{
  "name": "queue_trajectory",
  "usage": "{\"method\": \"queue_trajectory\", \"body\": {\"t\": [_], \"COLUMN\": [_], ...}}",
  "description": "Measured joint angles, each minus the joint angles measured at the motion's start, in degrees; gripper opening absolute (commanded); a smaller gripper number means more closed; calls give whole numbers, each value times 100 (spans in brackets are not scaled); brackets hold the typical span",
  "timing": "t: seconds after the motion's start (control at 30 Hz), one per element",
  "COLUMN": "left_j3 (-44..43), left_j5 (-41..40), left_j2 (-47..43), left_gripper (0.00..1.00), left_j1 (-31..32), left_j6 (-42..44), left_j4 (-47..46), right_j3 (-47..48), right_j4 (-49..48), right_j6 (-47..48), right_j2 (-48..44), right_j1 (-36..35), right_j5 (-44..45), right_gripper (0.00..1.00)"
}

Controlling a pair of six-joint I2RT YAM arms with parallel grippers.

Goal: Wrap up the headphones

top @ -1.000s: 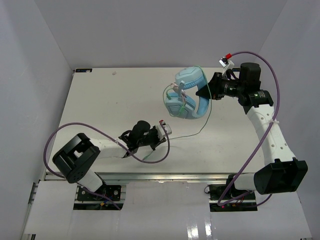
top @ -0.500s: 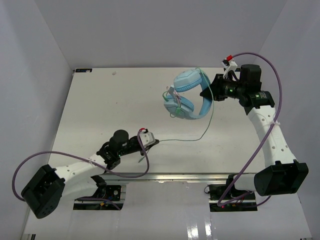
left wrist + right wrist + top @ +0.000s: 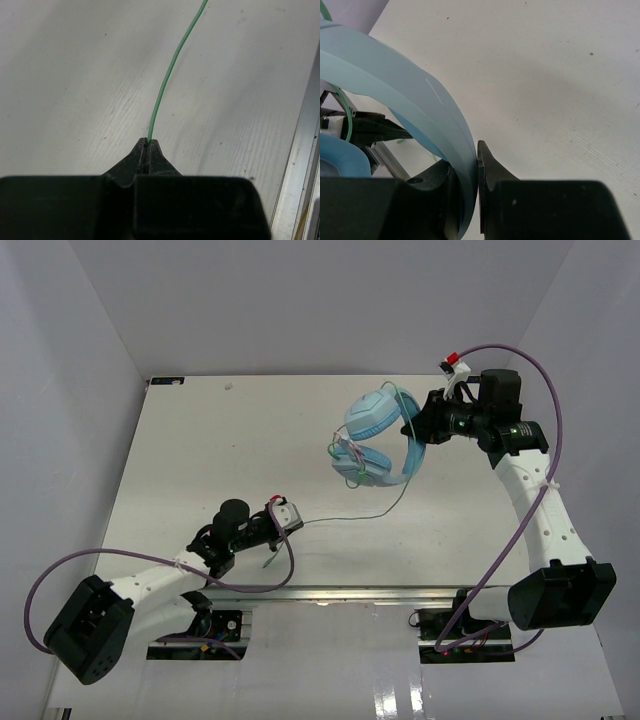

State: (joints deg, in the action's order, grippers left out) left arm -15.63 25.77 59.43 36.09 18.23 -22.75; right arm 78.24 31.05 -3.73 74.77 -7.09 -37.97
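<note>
White tabletop (image 3: 190, 440) under everything; purple arm cables (image 3: 545, 370) loop beside both arms. Right arm reaches in from the right, right gripper (image 3: 414, 426) clamped on the headband of the headphones (image 3: 372, 435), which are right of centre, toward the far edge. Left arm lies low by the front edge, left gripper (image 3: 292, 516) pinched on the green cable (image 3: 365, 514). Cups point left; cable runs roughly left-right.

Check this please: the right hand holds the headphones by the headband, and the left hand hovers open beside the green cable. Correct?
One part is wrong: in the left wrist view the left hand is shut on the green cable, not open beside it. The right hand does hold the headphones by the headband.
</note>
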Motion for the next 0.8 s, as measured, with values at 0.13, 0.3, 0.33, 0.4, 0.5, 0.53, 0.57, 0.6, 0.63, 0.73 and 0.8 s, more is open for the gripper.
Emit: {"method": "queue_trajectory", "body": {"t": [0.13, 0.3, 0.33, 0.4, 0.5, 0.53, 0.57, 0.6, 0.63, 0.73, 0.8], "left_j3": [-174, -519, -582, -707, -850, -884, -911, -940, -991, -1110, -1238], "left_j5": [101, 284, 327, 403, 507, 536, 562, 585, 620, 658, 679], "left_j2": [460, 648, 648, 647, 642, 640, 640, 641, 648, 710, 801], "left_gripper": [0, 0, 0, 0, 0, 0, 0, 0, 0, 0, 0], "left_j1": [-327, -832, -926, -1070, -1154, -1173, -1198, -1229, -1278, -1372, -1401], "left_j6": [68, 128, 129, 138, 188, 211, 232, 251, 272, 295, 302], "left_j4": [72, 97, 90, 87, 119, 140, 164, 190, 238, 292, 303], "right_j3": [0, -2, -5, -25, -118, -152, -182, -212, -225, -227, -227], "right_j4": [187, 409, 440, 491, 515, 532, 565, 603, 673, 860, 997], "right_j6": [367, 980, 1086, 1287, 1603, 1720, 1839, 1957, 2088, 2453, 2668], "right_j2": [-126, -459, -520, -620, -705, -713, -713, -712, -712, -714, -714], "right_j1": [0, 0, 0, 0, 0, 0, 0, 0, 0, 0, 0], "right_j5": [-123, -143, -141, -129, -119, -140, -173, -210, -271, -491, -617], "right_gripper": [8, 8, 8, 8, 8, 8, 8, 8, 8, 8, 8]}}
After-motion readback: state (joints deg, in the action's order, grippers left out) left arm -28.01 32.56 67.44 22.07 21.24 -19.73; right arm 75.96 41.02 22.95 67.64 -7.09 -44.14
